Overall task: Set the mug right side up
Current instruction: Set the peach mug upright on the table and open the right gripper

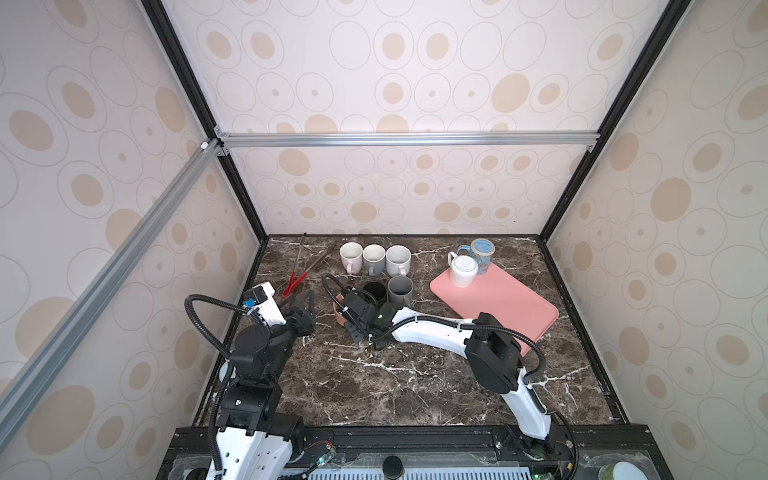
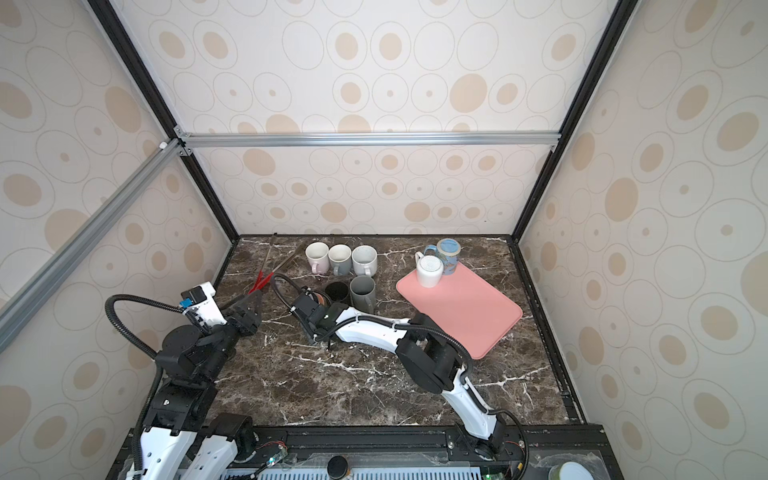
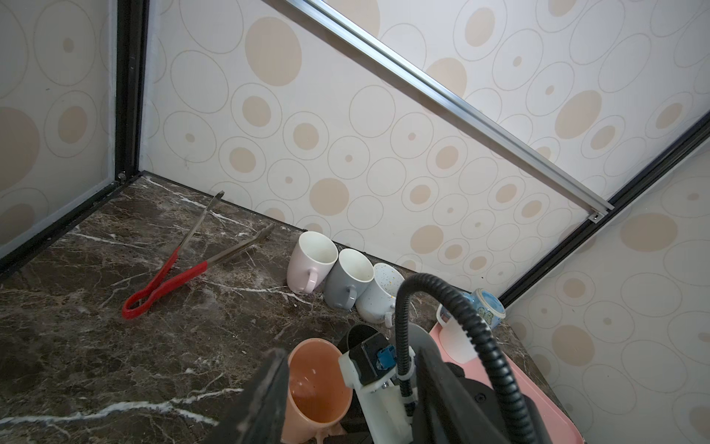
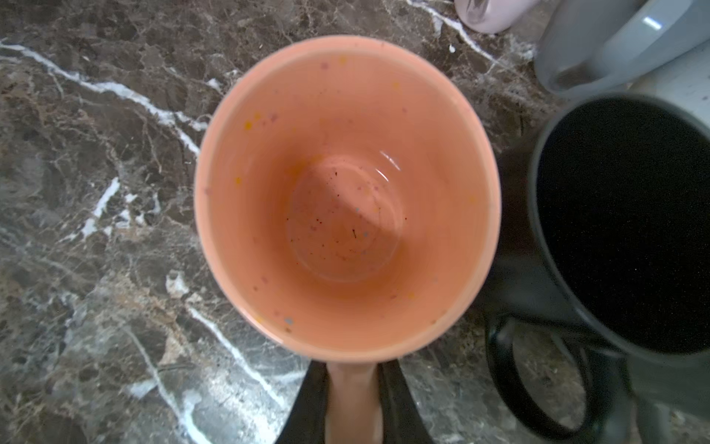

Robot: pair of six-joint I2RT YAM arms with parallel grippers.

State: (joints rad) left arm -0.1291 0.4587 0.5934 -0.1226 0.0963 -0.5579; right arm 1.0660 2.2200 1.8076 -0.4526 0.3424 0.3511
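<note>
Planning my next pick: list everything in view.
orange mug: 1, orange, upright, centre
black mug: 1, black, right of orange mug
dark grey mug: 1, grey, right of black mug
pale pink mug, light grey mug, speckled white mug: 3, back row
white mug: 1, white, inverted on tray
blue mug: 1, blue, tray's back edge
tongs: 1, red-handled, back left
tray: 1, pink, right
table: 1, brown marble
left gripper: open, empty
right gripper: shut on orange mug

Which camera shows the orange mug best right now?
The right wrist view: it looks straight into the orange mug, handle pinched by the right gripper. The left wrist view shows its mouth at a slant, partly blocked; in both top views that gripper hides most of it.
</note>
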